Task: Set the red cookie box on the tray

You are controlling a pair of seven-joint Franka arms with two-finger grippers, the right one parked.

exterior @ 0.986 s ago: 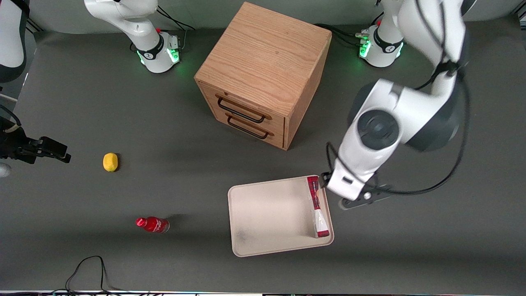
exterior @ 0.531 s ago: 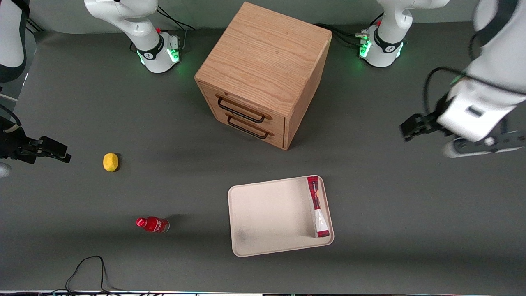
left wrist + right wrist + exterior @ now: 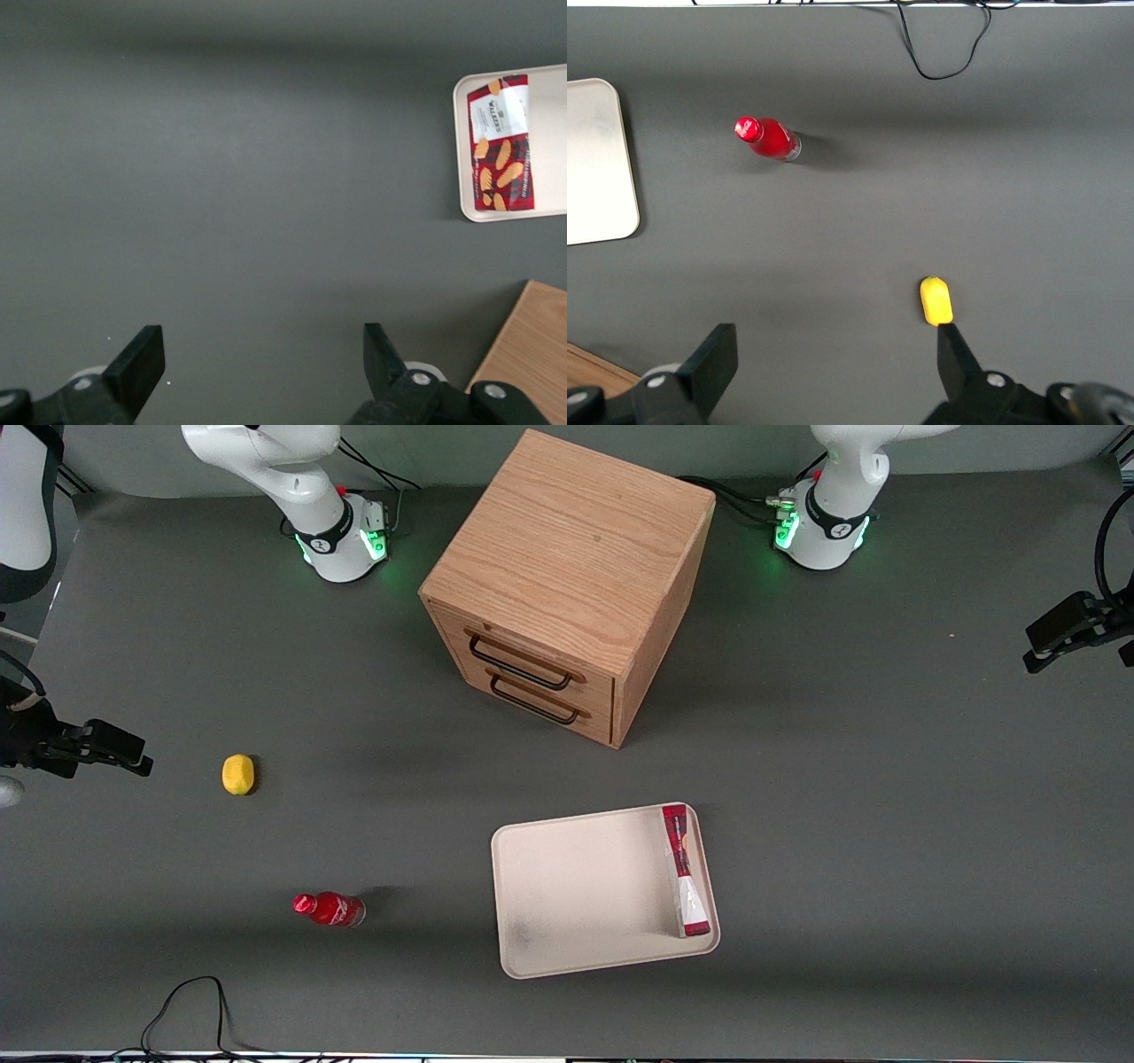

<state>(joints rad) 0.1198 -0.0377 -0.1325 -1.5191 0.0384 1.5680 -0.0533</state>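
Jaws standing wide apart, nothing between them: the gripper (image 3: 257,354) is hanging high over bare grey table (image 3: 886,797), out at the working arm's end, seen at the frame edge in the front view (image 3: 1067,633). Both fingers (image 3: 137,359) are showing dark and empty over plain mat.

The box (image 3: 685,870) is lying well apart from the jaws, nearer the front camera than they are, and not touching them. It is resting inside the tray (image 3: 576,886), flat against the rim on the side facing the working arm, running along that short edge. In the wrist view the box (image 3: 501,143) is showing its red printed face with cookie pictures and a white end, sitting in the tray (image 3: 463,150) corner. Faint grey smudge is showing on the tray floor near the corner closest to the front camera.

The cabinet (image 3: 567,584), wooden with two black drawer handles, is sitting mid-table, well apart from the jaws toward the parked arm's end; one corner of it (image 3: 527,354) is showing beside the gripper in the wrist view.

The bottle (image 3: 329,909), small and red, and the lemon (image 3: 237,774) are lying far from the jaws, toward the parked arm's end. A black cable (image 3: 190,1005) is looping at the table edge nearest the front camera.
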